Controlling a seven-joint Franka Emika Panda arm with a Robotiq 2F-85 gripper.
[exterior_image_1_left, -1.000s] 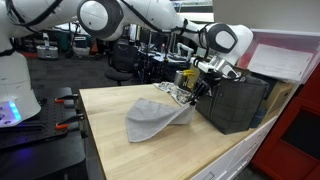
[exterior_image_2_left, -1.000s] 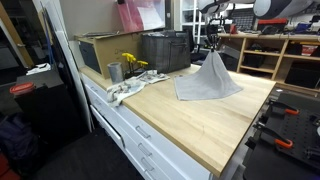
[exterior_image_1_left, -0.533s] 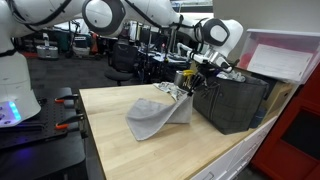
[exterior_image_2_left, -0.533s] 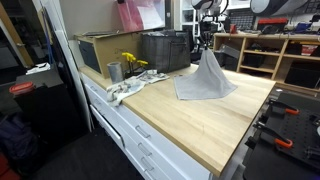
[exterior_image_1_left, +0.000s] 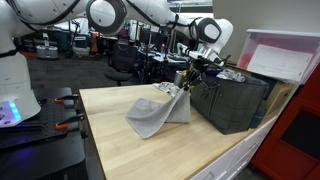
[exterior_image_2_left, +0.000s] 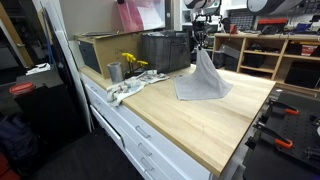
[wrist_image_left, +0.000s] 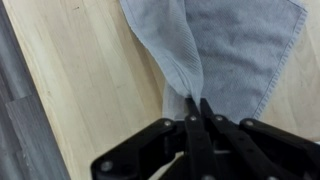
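Grey cloth (wrist_image_left: 230, 45) pinched in tool (wrist_image_left: 197, 102), gripped fold visible; wrist view crops far edge.

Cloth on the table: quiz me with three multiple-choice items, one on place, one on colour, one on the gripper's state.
1. The low end of the grey cloth lies:
A) in a drawer
B) on the wooden table
C) on a chair

2. The flowers by the metal cup are:
A) yellow
B) blue
C) red

3. The gripper is:
A) wide open
B) shut on nothing
C) shut on the cloth

Answers:
1 B: the spread part rests on the wood in both exterior views.
2 A: yellow blooms show in an exterior view.
3 C: the wrist view shows the fingertips pinching a fold.
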